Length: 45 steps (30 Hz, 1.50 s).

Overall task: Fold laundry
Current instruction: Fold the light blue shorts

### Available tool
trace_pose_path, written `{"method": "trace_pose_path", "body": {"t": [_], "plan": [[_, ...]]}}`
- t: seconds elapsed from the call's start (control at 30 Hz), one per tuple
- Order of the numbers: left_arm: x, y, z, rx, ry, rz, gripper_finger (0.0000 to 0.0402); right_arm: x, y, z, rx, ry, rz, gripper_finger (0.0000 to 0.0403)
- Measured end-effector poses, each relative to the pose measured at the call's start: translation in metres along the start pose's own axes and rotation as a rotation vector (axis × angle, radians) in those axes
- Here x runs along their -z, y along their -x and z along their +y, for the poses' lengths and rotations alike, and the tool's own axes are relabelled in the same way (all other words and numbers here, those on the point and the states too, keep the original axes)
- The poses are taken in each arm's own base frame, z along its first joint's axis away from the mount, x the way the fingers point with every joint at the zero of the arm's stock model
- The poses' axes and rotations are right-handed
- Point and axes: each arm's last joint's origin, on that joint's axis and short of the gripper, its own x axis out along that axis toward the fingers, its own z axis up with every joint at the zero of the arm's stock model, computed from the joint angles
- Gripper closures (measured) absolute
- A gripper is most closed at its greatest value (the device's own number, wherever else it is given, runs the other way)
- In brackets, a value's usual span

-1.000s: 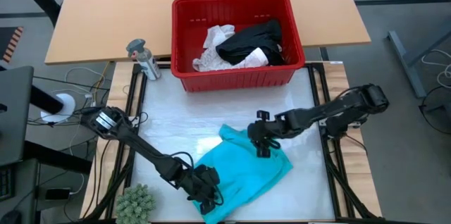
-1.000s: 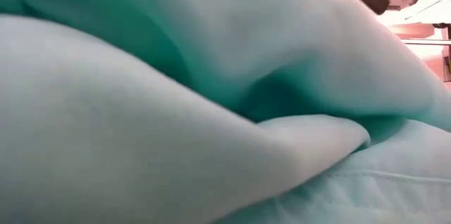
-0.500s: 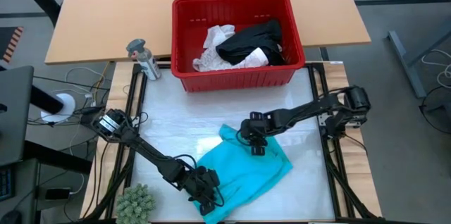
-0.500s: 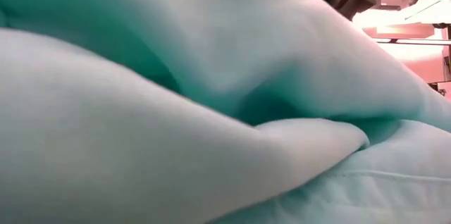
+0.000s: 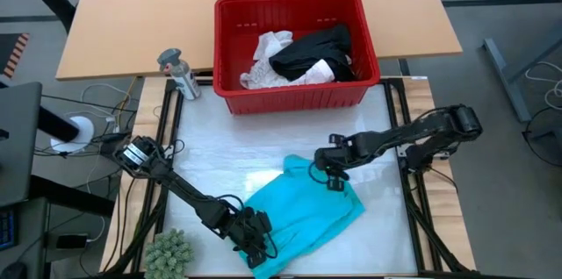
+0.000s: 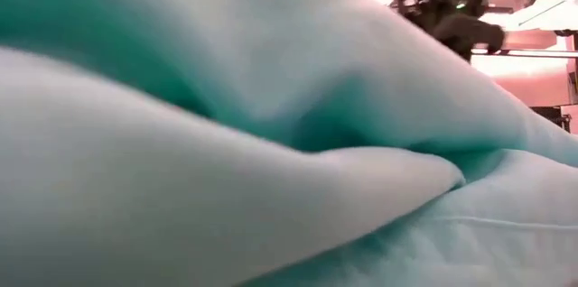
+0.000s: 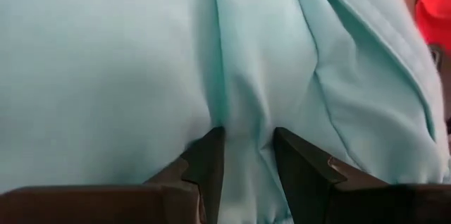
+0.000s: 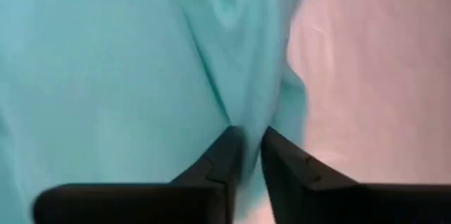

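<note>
The teal garment (image 5: 303, 213) lies crumpled on the white surface (image 5: 219, 156), in front of the red basket (image 5: 297, 51). The left tool (image 5: 255, 246) is part open over its near corner, and the right tool (image 5: 329, 174) hovers part open over its far edge.

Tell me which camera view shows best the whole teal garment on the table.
The high view: it shows the teal garment whole, with the left gripper and the right gripper at opposite ends. The low view shows only close folds; each wrist view shows loose cloth beyond that arm's own fingers.
</note>
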Motion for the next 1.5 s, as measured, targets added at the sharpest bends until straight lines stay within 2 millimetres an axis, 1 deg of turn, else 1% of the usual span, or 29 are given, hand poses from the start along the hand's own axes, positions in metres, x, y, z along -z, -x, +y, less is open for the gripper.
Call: {"method": "trace_pose_path", "body": {"t": [0.07,0.13,0.23,0.3,0.43,0.5,0.63,0.7,0.8,0.93,1.1,1.3,1.4,1.5], "plan": [[0.004,0.0,0.002,-0.028,0.008,0.024,0.0285,0.006,0.005,0.001,0.058,0.023,0.024,0.0287],[0.007,0.001,0.003,-0.05,0.009,0.048,0.0285,0.012,0.006,0.003,0.106,0.051,0.055,0.0274],[0.013,0.002,0.005,-0.085,0.013,0.084,0.0285,0.021,0.002,0.004,0.166,0.075,0.112,0.0257],[0.015,0.002,0.007,-0.109,0.007,0.102,0.0285,0.024,-0.003,0.003,0.184,0.093,0.102,0.0248],[0.021,0.005,0.013,-0.182,-0.089,0.155,0.0285,0.018,-0.008,0.003,0.147,0.187,-0.043,0.0236],[0.024,0.008,0.017,-0.243,-0.117,0.174,0.0285,0.018,-0.009,0.002,0.091,0.225,-0.077,0.0233],[0.029,0.011,0.023,-0.305,-0.158,0.229,0.0285,0.03,-0.018,-0.005,0.03,0.267,-0.085,0.0231],[0.031,0.012,0.024,-0.322,-0.215,0.249,0.0285,0.032,-0.024,-0.01,0.017,0.268,-0.14,0.0231],[0.033,0.014,0.026,-0.348,-0.309,0.265,0.0285,0.033,-0.03,-0.014,0.01,0.278,-0.225,0.0231],[0.035,0.016,0.031,-0.39,-0.387,0.314,0.0285,0.028,-0.036,-0.013,-0.024,0.316,-0.309,0.0231],[0.036,0.018,0.036,-0.432,-0.435,0.34,0.0285,0.022,-0.049,-0.009,-0.062,0.396,-0.348,0.0231],[0.033,0.017,0.039,-0.436,-0.438,0.343,0.0285,0.014,-0.067,-0.005,-0.029,0.461,-0.375,0.0233],[0.031,0.017,0.04,-0.44,-0.434,0.346,0.0285,0.008,-0.071,-0.008,0.029,0.436,-0.353,0.0251],[0.031,0.017,0.04,-0.441,-0.438,0.346,0.0285,0.007,-0.077,-0.015,0.135,0.406,-0.286,0.0301]]}}
